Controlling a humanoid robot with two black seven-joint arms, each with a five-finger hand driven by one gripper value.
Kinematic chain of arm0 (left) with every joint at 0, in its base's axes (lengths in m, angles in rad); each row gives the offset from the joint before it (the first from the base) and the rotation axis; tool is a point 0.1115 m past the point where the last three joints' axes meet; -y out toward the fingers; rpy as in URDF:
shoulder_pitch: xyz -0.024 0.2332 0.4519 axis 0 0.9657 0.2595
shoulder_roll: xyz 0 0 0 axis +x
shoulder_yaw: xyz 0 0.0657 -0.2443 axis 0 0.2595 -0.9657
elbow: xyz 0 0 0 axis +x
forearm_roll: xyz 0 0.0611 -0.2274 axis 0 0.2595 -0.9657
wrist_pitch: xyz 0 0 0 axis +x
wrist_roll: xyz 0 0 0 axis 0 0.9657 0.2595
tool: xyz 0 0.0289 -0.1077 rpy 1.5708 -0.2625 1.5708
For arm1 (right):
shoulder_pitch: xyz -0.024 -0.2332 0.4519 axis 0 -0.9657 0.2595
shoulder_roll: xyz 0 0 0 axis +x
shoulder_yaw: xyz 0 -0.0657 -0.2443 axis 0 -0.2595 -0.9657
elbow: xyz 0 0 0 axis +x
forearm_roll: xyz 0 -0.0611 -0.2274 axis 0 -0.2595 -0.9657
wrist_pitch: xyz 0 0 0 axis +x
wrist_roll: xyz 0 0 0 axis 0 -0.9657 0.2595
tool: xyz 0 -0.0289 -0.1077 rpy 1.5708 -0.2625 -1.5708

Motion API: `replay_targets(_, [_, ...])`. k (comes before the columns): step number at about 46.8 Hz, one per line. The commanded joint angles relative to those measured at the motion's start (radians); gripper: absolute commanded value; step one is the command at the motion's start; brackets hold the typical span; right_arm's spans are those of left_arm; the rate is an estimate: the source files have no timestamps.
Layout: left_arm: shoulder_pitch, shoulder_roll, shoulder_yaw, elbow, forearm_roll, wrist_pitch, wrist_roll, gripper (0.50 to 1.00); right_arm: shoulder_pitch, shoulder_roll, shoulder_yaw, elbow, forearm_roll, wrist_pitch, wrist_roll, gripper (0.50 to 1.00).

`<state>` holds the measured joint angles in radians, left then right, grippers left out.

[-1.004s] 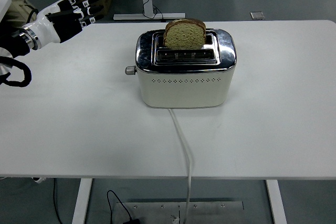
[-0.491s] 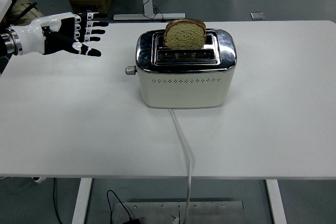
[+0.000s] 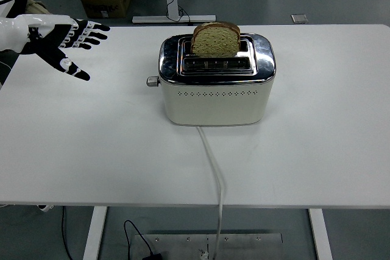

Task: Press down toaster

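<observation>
Left robot hand (image 3: 61, 44) noted open and empty at upper left of frame, well apart from toaster (image 3: 216, 80) at centre of desk (image 3: 91, 144); side lever (image 3: 152, 81) facing left, nearest that hand

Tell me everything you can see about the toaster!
The toaster is cream-coloured with a shiny metal top and a row of small holes across its front. It stands upright in the middle of the white table. One slice of bread sticks up out of a slot. A small lever knob pokes out of its left end, still raised. A white cord runs from its front to the table's near edge. Nothing else touches it.
</observation>
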<state>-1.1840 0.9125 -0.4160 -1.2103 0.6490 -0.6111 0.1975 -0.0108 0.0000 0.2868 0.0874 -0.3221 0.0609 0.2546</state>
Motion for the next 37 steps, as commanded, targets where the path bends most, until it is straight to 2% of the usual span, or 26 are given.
replay_targets(1, [-0.008, -0.001, 0.0, 0.0, 0.055, 0.0, 0.0, 1.0, 0.002, 0.0, 0.0, 0.0, 0.0, 0.0, 0.0, 0.998])
replay_targets(18, [-0.029, -0.041, 0.0, 0.0, 0.259, 0.0, 0.0, 1.0, 0.002, 0.0, 0.0, 0.0, 0.0, -0.001, 0.0, 0.998])
replay_targets(37, [-0.043, -0.102, 0.043, 0.0, 0.27, 0.0, 0.017, 1.0, 0.003, 0.0, 0.0, 0.0, 0.0, -0.001, 0.0, 0.998])
